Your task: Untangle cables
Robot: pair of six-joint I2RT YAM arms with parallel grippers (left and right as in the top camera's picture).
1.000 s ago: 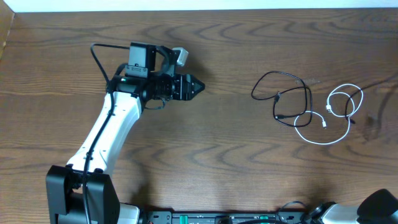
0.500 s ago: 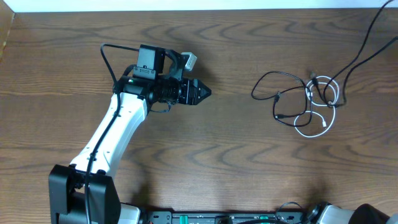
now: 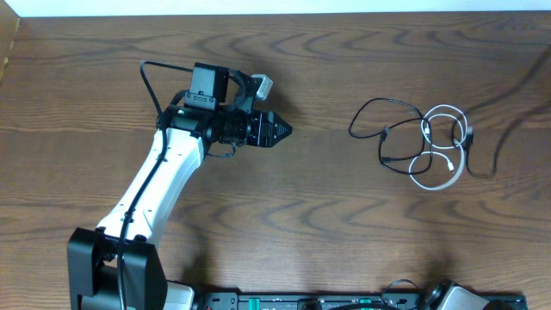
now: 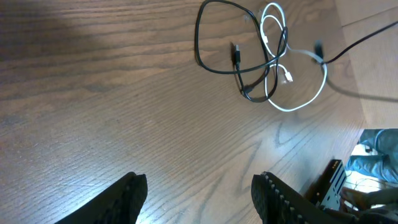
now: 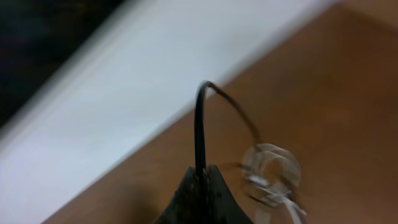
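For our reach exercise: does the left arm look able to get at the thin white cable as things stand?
Probably yes: only bare wooden table lies between the open left gripper and the thin white cable, though the thin black cable crosses it.

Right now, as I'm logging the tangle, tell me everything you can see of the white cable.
The white cable is a thin, flexible, plastic-looking cord lying on the wooden table, right of centre, curled into several overlapping loops with small white plugs inside them. The black cable crosses its loops on their left side. A thin black cord, pinched in the shut right claw, runs down to the loops; whether it joins the white cable cannot be told.
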